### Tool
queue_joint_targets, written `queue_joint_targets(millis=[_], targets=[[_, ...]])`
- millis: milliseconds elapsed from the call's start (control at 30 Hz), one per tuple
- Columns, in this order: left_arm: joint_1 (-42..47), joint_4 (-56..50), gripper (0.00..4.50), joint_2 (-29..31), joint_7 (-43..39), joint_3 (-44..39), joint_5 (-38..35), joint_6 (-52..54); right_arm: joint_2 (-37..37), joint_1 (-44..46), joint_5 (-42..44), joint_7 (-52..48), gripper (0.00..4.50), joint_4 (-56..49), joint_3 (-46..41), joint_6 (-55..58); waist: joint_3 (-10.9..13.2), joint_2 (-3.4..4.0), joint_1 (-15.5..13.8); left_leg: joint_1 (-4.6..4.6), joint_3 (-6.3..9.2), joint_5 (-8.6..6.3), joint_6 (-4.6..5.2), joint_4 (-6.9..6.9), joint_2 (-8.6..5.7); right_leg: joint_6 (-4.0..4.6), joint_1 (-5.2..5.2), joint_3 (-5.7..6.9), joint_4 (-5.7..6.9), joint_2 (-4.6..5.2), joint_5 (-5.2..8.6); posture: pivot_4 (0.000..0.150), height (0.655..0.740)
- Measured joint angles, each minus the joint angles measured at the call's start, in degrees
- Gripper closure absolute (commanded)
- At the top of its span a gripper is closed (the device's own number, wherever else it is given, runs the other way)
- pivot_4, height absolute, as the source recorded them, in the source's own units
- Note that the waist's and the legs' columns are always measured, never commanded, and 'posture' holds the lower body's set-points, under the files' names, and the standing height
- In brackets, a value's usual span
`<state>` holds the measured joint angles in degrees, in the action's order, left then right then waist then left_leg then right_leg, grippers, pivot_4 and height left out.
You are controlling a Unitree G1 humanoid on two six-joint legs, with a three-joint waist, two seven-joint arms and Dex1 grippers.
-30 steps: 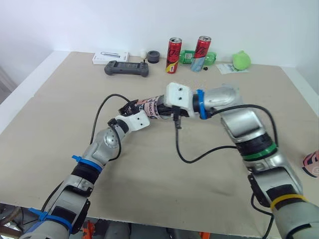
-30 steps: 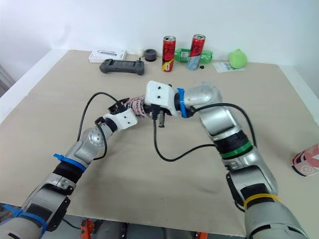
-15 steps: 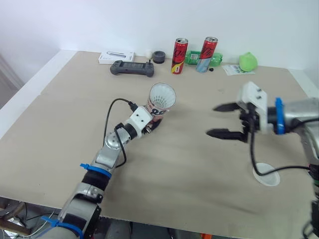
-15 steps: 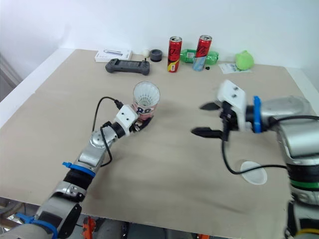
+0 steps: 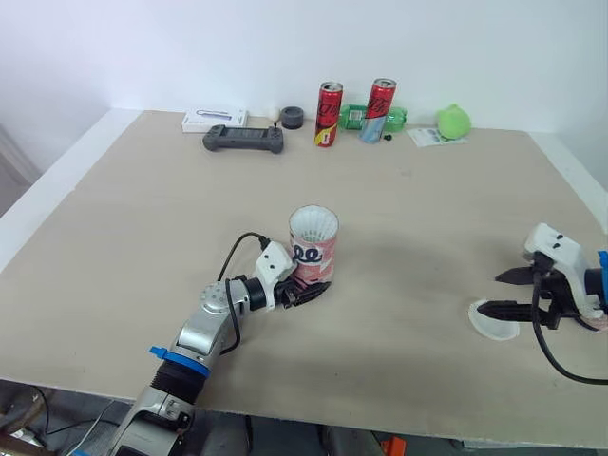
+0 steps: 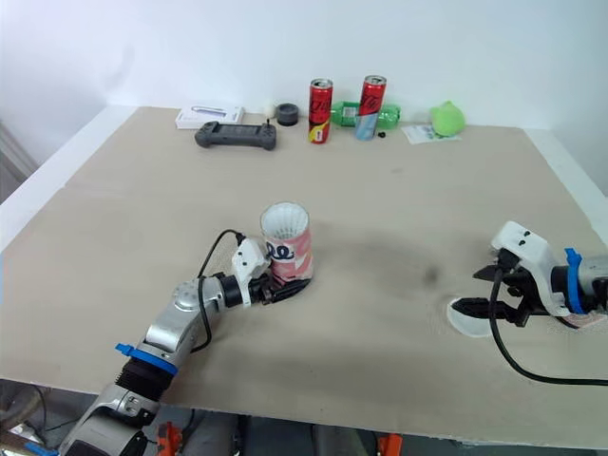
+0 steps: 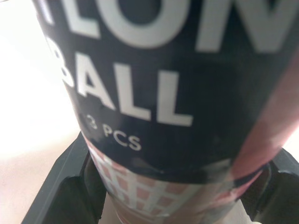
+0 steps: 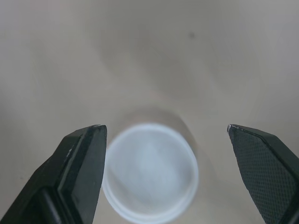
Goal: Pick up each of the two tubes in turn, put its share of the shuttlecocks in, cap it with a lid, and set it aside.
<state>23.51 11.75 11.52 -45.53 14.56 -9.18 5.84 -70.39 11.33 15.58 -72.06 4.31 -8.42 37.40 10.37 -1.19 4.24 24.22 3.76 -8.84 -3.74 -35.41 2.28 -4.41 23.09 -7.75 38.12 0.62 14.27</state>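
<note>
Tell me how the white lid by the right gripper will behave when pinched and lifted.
The lid looks thin, shallow and translucent, so it is probably very light and may flex under a hard pinch. Lying flat on the table, its low rim gives little to grip; it may slide rather than lift. Round, it could roll if dropped on edge.

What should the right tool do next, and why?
Probably lower the right tool onto the white lid and close on it. It is open just above the lid, which lies flat on the table, while the left tool holds the tube upright and uncapped.
</note>
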Motion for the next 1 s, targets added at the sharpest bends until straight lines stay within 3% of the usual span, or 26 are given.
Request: queue_joint_targets(millis=[267,400,567,600,1000], targets=[[-0.28,-0.96,1.45,0.45,0.05,0.24,0.20,0.38,0.86,-0.55,0.48,0.69,0.06,1.47,0.95,-2.58,-0.06,0.10,0.14,0.01,-0.01,-0.01,0.00,0.05,-0.01,0.00,0.02,-0.01,0.00,0.00,0.00,0.150,0.7400],[-0.28,-1.02,1.45,0.41,0.10,0.25,0.20,0.48,0.74,-0.62,1.58,0.16,1.66,-0.64,-0.30,-2.51,-0.06,0.09,0.13,0.03,-0.02,-0.02,0.00,0.04,-0.02,0.00,0.01,-0.03,-0.01,0.01,0.00,0.150,0.7400],[-0.24,-1.14,1.45,0.29,0.10,0.22,0.12,0.80,0.59,-3.48,2.22,-0.04,4.28,-3.62,-0.63,-1.08,-0.06,0.09,0.11,0.04,-0.01,-0.02,-0.01,0.04,-0.04,0.01,0.02,-0.04,-0.02,0.01,0.01,0.150,0.7400],[-0.23,-1.14,1.45,0.28,0.10,0.21,0.12,0.81,0.58,-4.06,2.13,-0.02,4.49,-3.67,-0.60,-1.04,-0.06,0.09,0.11,0.05,-0.01,-0.02,-0.01,0.03,-0.04,0.01,0.02,-0.05,-0.02,0.01,0.01,0.150,0.7400],[-0.12,-1.22,1.45,0.33,0.05,0.21,0.14,0.97,0.54,-6.33,-2.16,1.39,4.49,-3.28,1.94,-3.09,-0.06,0.08,0.11,0.05,-0.03,-0.02,-0.02,0.04,-0.06,0.01,0.04,-0.08,-0.03,0.02,0.01,0.150,0.7400]])
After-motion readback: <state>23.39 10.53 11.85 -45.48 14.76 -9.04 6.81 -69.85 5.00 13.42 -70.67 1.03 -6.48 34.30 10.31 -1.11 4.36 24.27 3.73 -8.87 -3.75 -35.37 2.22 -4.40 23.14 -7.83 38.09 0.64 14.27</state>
